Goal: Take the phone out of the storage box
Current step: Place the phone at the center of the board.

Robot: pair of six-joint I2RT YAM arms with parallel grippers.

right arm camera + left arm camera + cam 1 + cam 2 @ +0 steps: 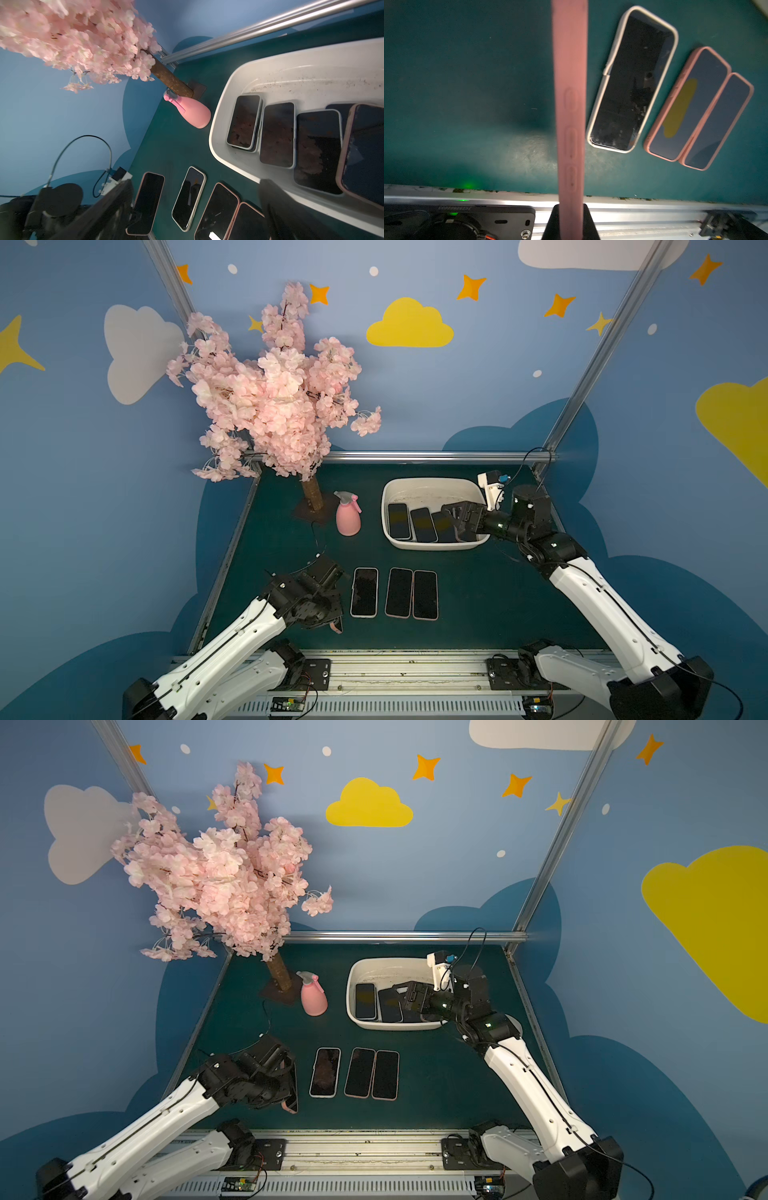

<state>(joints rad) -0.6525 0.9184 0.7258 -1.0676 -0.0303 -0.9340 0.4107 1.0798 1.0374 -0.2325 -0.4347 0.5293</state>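
The cream-white storage box [432, 482] [390, 961] stands at the back right of the green table and holds several dark-screened phones [423, 524] [277, 135] lying side by side. My right gripper [457, 516] [409, 994] [196, 207] hangs open over the box's right end, with nothing between its fingers. Near the front left, my left gripper [332, 614] [571, 218] is shut on a pink-cased phone [570, 104] [293, 1094], held on its edge just above the table. Three phones [364, 592] [399, 592] [425, 594] lie flat in a row to its right.
A pink spray bottle [348, 516] stands left of the box. A pink blossom tree [270, 389] rises from the back left corner, its trunk [312, 495] on a dark base. Aluminium rails [399, 456] edge the table at the back and front.
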